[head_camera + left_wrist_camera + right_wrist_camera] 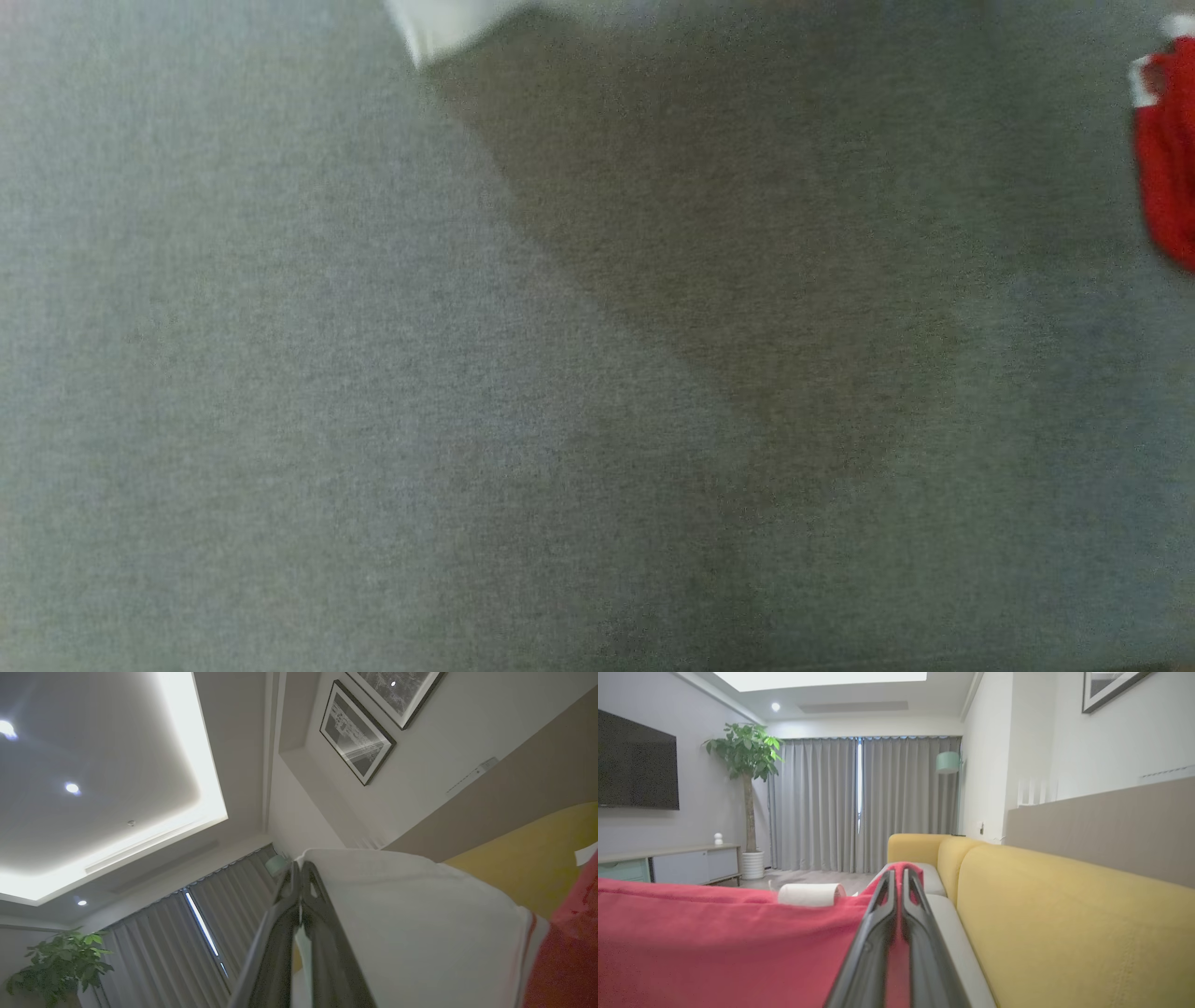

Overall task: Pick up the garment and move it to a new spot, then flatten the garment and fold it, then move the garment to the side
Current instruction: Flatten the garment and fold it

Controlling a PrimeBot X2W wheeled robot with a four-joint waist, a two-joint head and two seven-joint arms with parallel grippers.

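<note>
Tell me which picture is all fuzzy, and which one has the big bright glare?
Head view: the whole picture is blurred, with a wide shadow slanting across the grey fabric; the red garment smears at the edge. Left wrist view: the ceiling light glares white, the room looks dim. Right wrist view: bright and sharp.

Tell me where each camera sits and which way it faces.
Head view: on the head, looking down at grey fabric, garment at its right edge.
Left wrist view: on the left wrist, tilted up at the ceiling; left gripper pinches the garment.
Right wrist view: level along the yellow sofa; right gripper pinches it.
Both wrist views share the curtains.
</note>
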